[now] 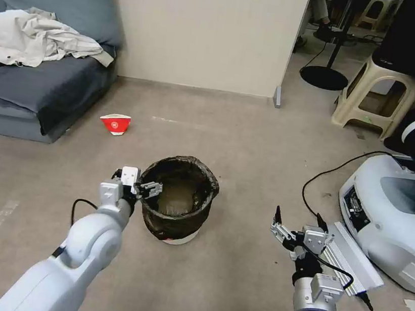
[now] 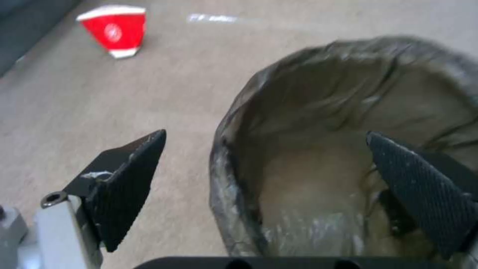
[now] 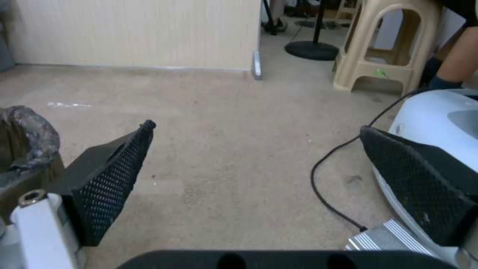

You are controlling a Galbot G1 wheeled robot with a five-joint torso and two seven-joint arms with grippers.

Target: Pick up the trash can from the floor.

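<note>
Spread wide, the left gripper (image 2: 264,164) straddled the bin's (image 1: 180,199) near rim, one finger (image 2: 423,190) inside the bag, the other (image 2: 127,183) outside, holding nothing. That bin stood upright on the carpet (image 1: 249,146). Well to its right, the right gripper (image 1: 296,224) hung open and empty.

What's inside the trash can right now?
Inside the trash can only the wrinkled black liner shows, with no loose trash on the part in view. The left gripper, open, straddles the rim, and its inner finger covers part of the bottom.
</note>
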